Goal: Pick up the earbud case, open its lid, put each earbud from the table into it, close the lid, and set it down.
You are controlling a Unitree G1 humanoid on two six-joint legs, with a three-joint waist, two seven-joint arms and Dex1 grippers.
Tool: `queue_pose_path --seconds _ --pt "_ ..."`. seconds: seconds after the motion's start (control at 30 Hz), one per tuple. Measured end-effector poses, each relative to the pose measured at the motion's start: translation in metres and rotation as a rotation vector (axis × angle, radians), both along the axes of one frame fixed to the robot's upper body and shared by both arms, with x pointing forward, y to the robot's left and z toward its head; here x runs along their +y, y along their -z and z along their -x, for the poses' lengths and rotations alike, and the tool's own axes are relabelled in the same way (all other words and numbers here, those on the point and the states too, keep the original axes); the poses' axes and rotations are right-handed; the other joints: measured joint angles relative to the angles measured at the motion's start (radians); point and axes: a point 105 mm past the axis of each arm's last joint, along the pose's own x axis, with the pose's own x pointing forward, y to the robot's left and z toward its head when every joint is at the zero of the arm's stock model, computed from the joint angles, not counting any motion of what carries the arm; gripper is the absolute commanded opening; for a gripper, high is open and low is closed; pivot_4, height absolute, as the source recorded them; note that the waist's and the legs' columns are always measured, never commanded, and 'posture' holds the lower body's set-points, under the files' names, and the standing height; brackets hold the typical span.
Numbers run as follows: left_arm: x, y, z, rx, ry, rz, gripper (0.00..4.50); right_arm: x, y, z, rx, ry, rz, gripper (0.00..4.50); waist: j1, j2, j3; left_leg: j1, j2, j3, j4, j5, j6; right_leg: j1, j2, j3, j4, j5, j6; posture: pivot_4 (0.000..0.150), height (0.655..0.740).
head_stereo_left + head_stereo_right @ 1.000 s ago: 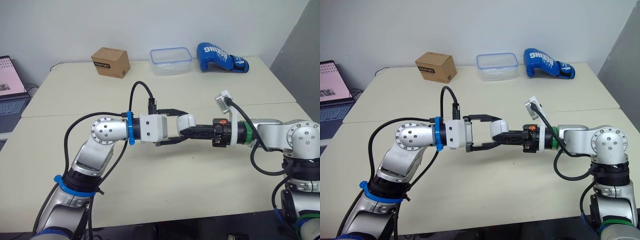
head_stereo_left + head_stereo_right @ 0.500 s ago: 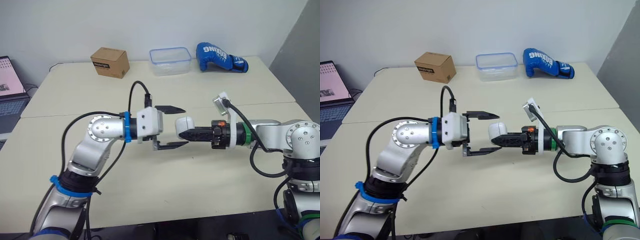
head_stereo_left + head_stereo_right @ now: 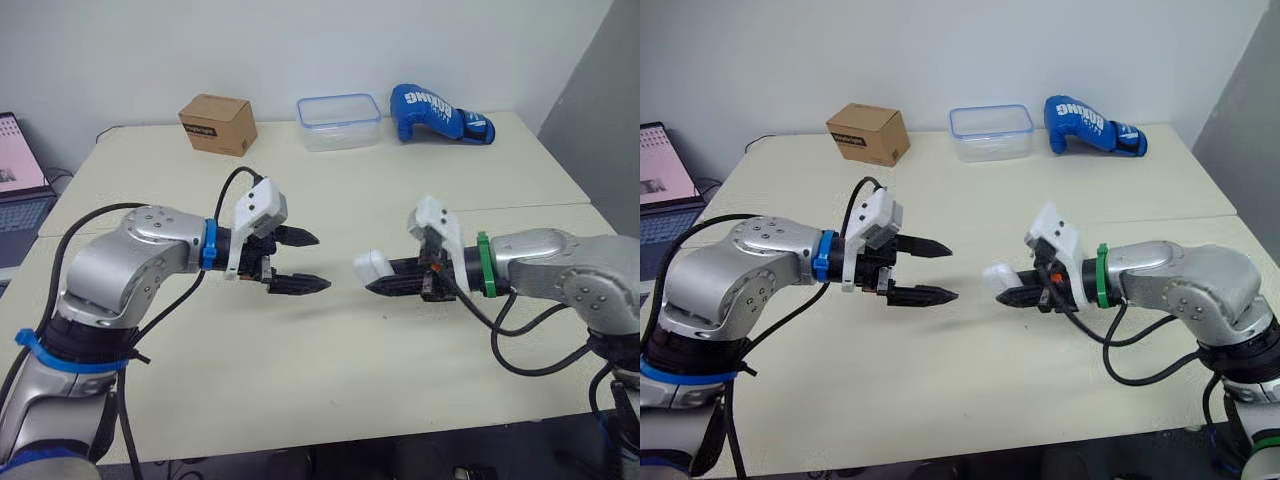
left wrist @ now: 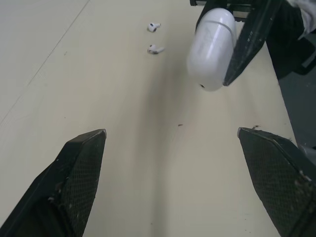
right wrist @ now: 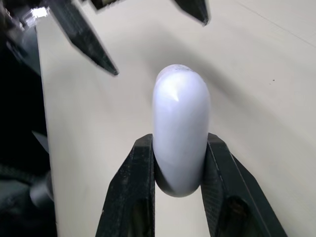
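The left arm reaches in from 9 o'clock with its forearm level over the pale beige table [image 3: 300, 370], and the left gripper [image 3: 322, 261] points toward 3 o'clock with its two black fingers spread wide and nothing between them; the right arm comes in from 3 o'clock, also level, and the right gripper [image 3: 385, 280] is clamped on the rounded white earbud case [image 3: 371, 265], one finger on each flat side; the case looks closed and is held clear of the tabletop, its free end toward the left gripper, the two well apart with bare table between them; in the left wrist view two small white earbuds [image 4: 154, 38] lie on the table near each other, not touching; along the far edge stand a brown cardboard box [image 3: 215, 123] at 11 o'clock from the case, a clear plastic container with a blue-rimmed lid [image 3: 339, 120] at 12 o'clock and a blue boxing glove [image 3: 440, 113] at 1 o'clock; an open laptop [image 3: 20, 165] sits beyond the table at 10 o'clock.
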Motion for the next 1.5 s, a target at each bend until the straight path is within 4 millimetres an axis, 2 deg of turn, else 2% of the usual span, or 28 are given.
queue_pose_path --seconds 0.13,0.23,0.37,0.63,1.0,1.23,1.5 --pt "-0.002 0.007 0.0 0.059 0.017 -0.01 4.46 0.003 0.002 0.001 -0.108 -0.069 0.073 0.81 0.0 0.0 0.0 0.0 0.0 0.0 0.0 0.0 0.0 -0.001 0.0 0.0 0.0 0.0 0.0 0.15 0.7307" --pt "-0.003 0.01 0.002 0.08 0.04 -0.017 3.86 0.005 0.006 0.0 -0.131 -0.089 0.1 0.81 0.001 0.0 0.0 -0.001 0.0 0.0 0.0 0.0 0.0 -0.001 0.0 0.0 0.0 0.0 0.0 0.15 0.7307" --pt "-0.005 0.012 0.002 0.075 0.055 -0.039 2.59 0.005 0.007 0.0 -0.146 -0.106 0.118 0.81 0.002 0.0 0.0 -0.001 0.0 0.0 0.0 0.0 0.0 -0.001 0.0 0.001 0.0 0.0 0.0 0.15 0.7307" --pt "-0.016 0.011 -0.003 0.035 0.082 -0.08 2.59 0.015 0.008 -0.001 -0.17 -0.16 0.162 0.81 0.001 0.0 0.0 -0.001 0.0 0.0 0.0 0.0 0.0 -0.001 0.0 0.001 0.0 0.0 0.0 0.15 0.7307" --pt "-0.014 0.018 -0.005 0.061 0.074 -0.139 2.59 0.021 0.016 -0.008 -0.164 -0.195 0.223 0.81 0.001 0.0 0.0 -0.001 0.0 0.001 0.0 0.0 0.0 -0.002 0.0 0.001 0.001 0.0 0.0 0.15 0.7307" --pt "-0.02 0.011 0.007 0.021 0.178 -0.146 2.59 0.021 0.019 -0.015 -0.169 -0.172 0.237 0.81 0.001 0.0 0.0 -0.001 0.0 0.001 0.0 0.0 0.0 -0.002 -0.001 0.001 0.001 0.0 -0.001 0.15 0.7307" --pt "-0.016 0.017 0.012 -0.002 0.196 -0.17 2.59 0.021 0.018 -0.014 -0.163 -0.177 0.237 0.81 0.001 0.0 0.0 -0.001 -0.001 0.002 0.0 0.0 0.0 -0.003 -0.001 0.002 0.001 0.0 -0.001 0.15 0.7307"
